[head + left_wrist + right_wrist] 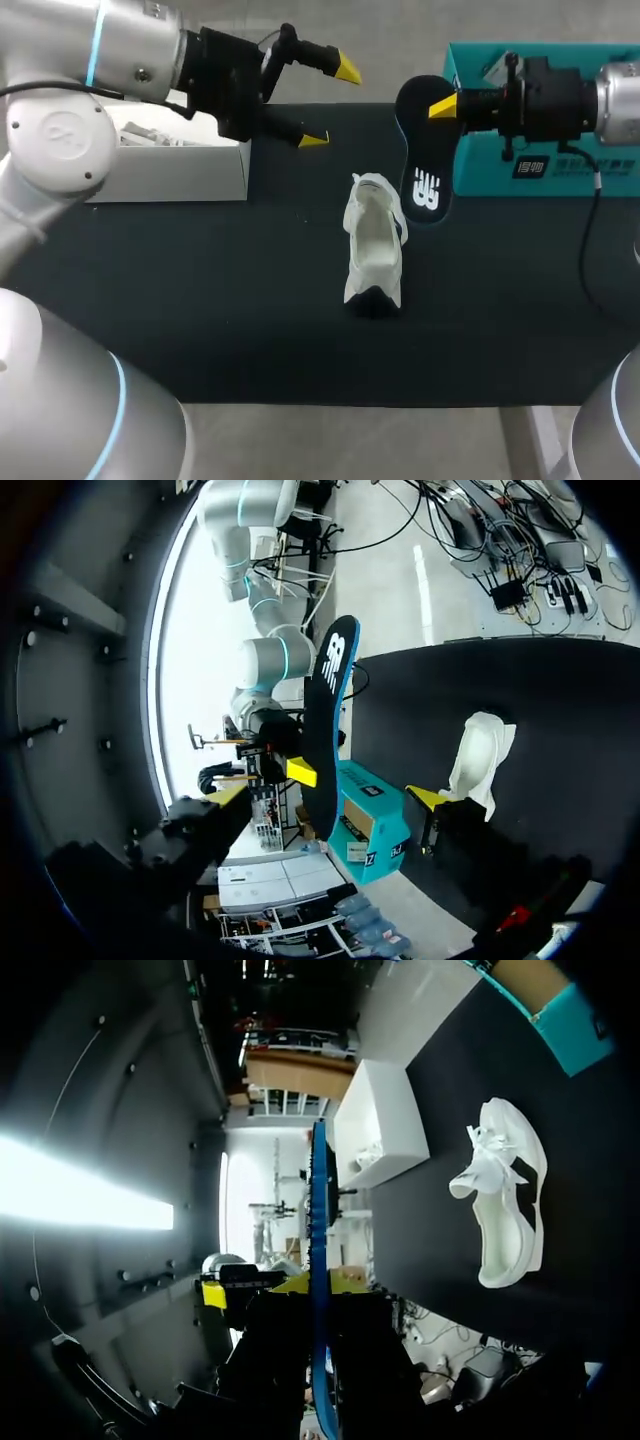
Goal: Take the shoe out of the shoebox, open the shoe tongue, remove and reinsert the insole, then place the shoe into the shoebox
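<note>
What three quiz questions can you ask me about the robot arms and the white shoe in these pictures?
1. True or false: the white mesh shoe sits on the black table mat, outside the white cardboard shoebox.
2. Fill the gap: the left gripper has its yellow-tipped fingers ____ and holds nothing.
3. Pick one: the dark flat insole with a blue rim is
A) in the left gripper
B) in the right gripper
C) lying inside the shoe

Key: 1 true; 2 open; 3 B.
</note>
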`<state>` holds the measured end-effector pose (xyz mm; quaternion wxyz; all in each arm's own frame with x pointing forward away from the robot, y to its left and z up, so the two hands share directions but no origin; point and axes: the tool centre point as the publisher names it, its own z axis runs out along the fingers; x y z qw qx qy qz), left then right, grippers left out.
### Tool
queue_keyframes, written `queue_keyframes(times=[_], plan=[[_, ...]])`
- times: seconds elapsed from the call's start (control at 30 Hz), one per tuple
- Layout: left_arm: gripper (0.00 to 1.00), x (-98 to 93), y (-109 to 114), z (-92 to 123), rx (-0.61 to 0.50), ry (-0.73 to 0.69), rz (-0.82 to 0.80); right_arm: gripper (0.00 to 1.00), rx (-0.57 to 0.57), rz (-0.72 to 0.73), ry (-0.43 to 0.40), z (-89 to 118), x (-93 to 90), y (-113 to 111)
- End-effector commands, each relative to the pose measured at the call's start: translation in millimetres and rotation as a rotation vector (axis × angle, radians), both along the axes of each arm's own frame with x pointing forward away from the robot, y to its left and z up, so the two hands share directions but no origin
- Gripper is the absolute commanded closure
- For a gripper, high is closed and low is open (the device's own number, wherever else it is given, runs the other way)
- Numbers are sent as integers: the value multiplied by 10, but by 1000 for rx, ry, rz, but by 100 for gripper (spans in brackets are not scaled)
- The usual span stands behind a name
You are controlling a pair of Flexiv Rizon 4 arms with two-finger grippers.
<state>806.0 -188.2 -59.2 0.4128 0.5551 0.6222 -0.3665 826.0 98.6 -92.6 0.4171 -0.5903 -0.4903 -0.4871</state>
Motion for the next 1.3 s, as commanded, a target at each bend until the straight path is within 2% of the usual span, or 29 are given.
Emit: queue_keyframes(times=[0.03, 0.13, 0.23, 0.27, 0.3, 0.33, 0.37, 0.43, 0.67, 0.7, 0.77, 0.83, 0.9, 1.03, 1.3], plan=[[0, -6, -71, -127, -218, -35, 9, 100, 18, 11, -5, 11, 7, 2], [0, 37, -118, -145, -216, -44, 8, 100, 24, 20, -8, 27, 23, 14], [0, 89, -220, -127, -278, -47, 29, 100, 34, 24, -16, 46, 37, 37], [10, 112, -263, -127, -305, -57, 31, 100, 53, 23, -17, 52, 39, 52], [15, 132, -299, -127, -322, -67, 25, 100, 75, 25, -17, 60, 38, 70], [16, 149, -331, -128, -334, -75, 24, 100, 99, 26, -18, 70, 35, 88], [8, 170, -367, -132, -350, -99, 14, 100, 120, 28, -20, 83, 28, 107], [1, 210, -427, -154, -359, -141, -16, 100, 149, 32, -23, 119, 11, 140], [0, 358, -708, -220, -405, -223, 8, 100, 140, 31, -26, 127, -10, 204], [5, 376, -749, -220, -420, -236, 3, 100, 140, 29, -26, 121, -10, 210], [25, 402, -817, -221, -437, -245, -4, 100, 142, 25, -27, 118, -14, 230], [29, 422, -870, -225, -439, -242, -11, 100, 144, 23, -30, 128, -22, 252], [48, 428, -920, -228, -450, -250, -24, 100, 144, 25, -33, 126, -22, 259], [58, 406, -942, -226, -459, -251, -37, 100, 148, 20, -36, 120, -26, 269], [55, 397, -842, -243, -468, -255, -30, 100, 149, 13, -35, 100, -25, 254]])
